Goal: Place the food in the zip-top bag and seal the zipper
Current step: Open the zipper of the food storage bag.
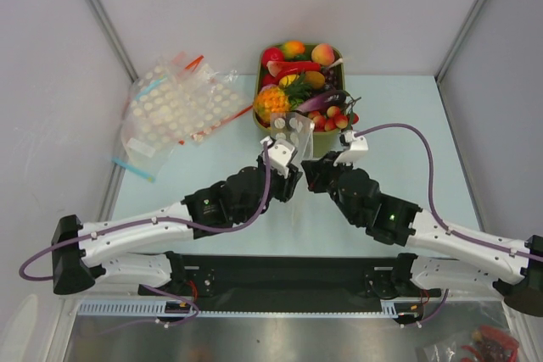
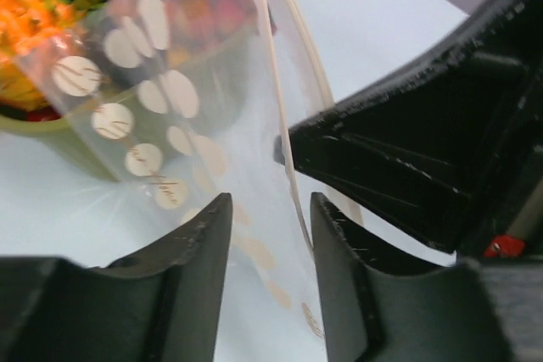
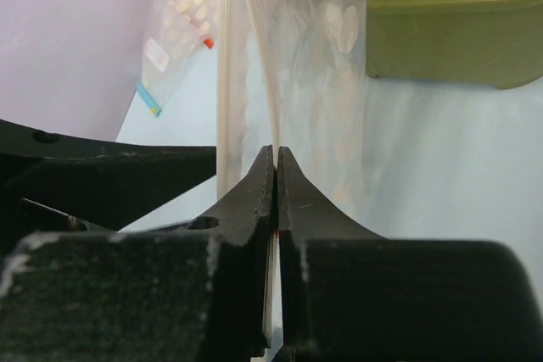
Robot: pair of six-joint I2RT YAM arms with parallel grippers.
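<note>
A clear zip-top bag (image 1: 293,130) with pale round dots hangs upright between my two grippers, just in front of the food tray. My right gripper (image 3: 277,152) is shut on the pale zipper strip (image 3: 225,65) at the bag's mouth. My left gripper (image 2: 270,201) is open, and the bag film (image 2: 195,108) and its strip (image 2: 284,82) pass between the fingers with a gap on each side. The food lies in the tray: an orange pineapple (image 1: 271,103), red berries (image 1: 331,118) and a purple piece (image 1: 321,101). The bag looks empty.
The green tray (image 1: 260,61) stands at the back centre, heaped with toy fruit, and also shows in the right wrist view (image 3: 450,31). A heap of dotted bags (image 1: 178,103) with red and blue strips lies at the back left. Grey walls close in both sides.
</note>
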